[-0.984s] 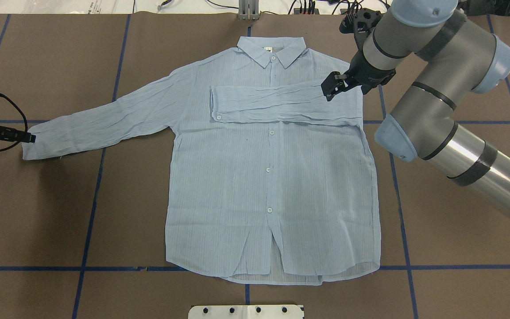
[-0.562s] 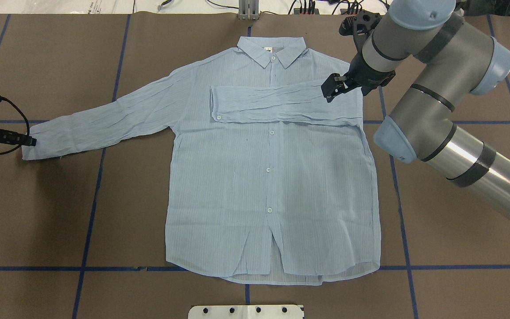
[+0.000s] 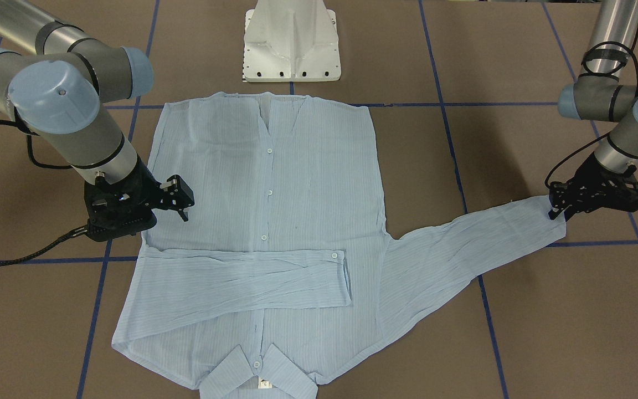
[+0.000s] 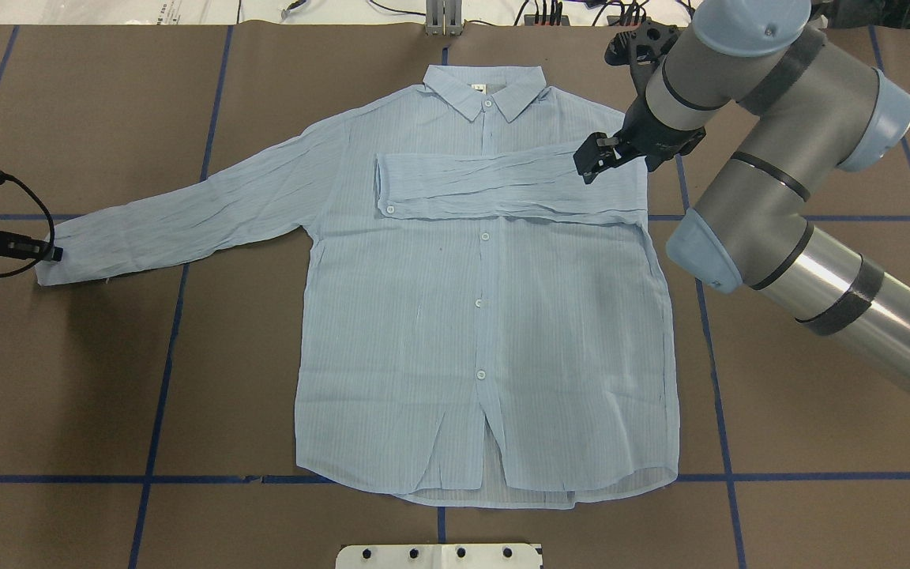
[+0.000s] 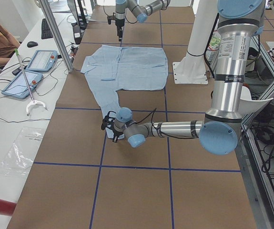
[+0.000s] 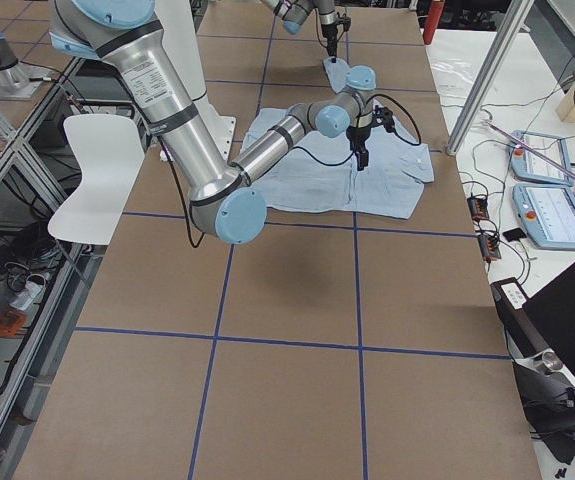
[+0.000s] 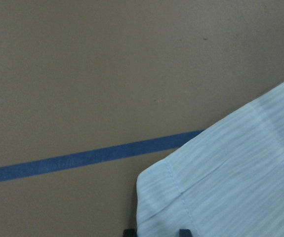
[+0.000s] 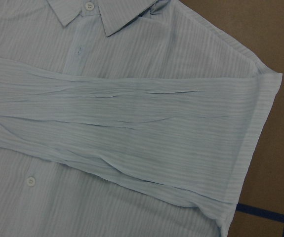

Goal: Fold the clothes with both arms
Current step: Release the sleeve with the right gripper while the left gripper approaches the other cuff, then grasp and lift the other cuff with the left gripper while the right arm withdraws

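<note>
The right gripper (image 4: 589, 160) hovers well above the table, jaws parted. The left gripper (image 3: 558, 213), stretched far outward, is still closing on the shirt (image 4: 486, 332).

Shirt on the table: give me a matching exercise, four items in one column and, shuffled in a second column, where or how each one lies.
Column one
1. sleeve on the robot's right
2. sleeve on the robot's left
3. collar
4. left gripper

Column two
A. at a cuff
B. folded across the chest
C. at the end farthest from the robot
D. stretched out flat on the table

Pairs: 1-B, 2-D, 3-C, 4-A
</note>
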`<move>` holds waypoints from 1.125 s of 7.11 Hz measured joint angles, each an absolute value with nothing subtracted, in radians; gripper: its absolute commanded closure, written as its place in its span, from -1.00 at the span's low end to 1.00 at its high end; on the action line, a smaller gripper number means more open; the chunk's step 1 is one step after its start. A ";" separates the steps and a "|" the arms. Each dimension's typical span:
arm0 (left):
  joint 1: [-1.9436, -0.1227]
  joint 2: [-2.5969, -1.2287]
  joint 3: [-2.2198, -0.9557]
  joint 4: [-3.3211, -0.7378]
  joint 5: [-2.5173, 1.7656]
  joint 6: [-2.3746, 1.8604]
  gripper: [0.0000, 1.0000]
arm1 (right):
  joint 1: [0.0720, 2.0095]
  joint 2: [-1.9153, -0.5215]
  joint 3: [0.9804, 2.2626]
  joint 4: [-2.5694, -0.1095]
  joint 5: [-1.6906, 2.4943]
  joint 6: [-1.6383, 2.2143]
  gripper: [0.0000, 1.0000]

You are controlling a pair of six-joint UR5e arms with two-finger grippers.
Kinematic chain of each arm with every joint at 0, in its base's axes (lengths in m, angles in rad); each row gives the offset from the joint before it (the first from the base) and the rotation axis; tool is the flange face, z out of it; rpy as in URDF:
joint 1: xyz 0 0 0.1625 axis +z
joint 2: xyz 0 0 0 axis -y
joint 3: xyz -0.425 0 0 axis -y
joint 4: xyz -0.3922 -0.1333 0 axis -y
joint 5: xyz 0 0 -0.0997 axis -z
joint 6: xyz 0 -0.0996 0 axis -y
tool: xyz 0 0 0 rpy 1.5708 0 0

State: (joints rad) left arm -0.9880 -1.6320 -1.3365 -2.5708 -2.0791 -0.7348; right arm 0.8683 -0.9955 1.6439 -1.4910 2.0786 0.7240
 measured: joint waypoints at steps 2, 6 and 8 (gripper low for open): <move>-0.991 -1.627 -1.362 -2.568 -2.082 -0.735 1.00 | 0.868 -0.997 1.643 -1.491 2.079 0.723 -1.00; -0.993 -1.689 -1.643 -2.171 -2.110 -0.750 1.00 | 0.893 -1.040 1.664 -1.489 2.096 0.708 -1.00; -0.991 -1.899 -1.754 -1.820 -2.107 -0.880 1.00 | 0.930 -1.132 1.709 -1.488 2.109 0.640 -1.00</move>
State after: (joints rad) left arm -0.9905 -1.8994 -1.7544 -1.8197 -2.1067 -0.8799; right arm 0.9296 -1.1317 1.7092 -1.4884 2.1093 0.6398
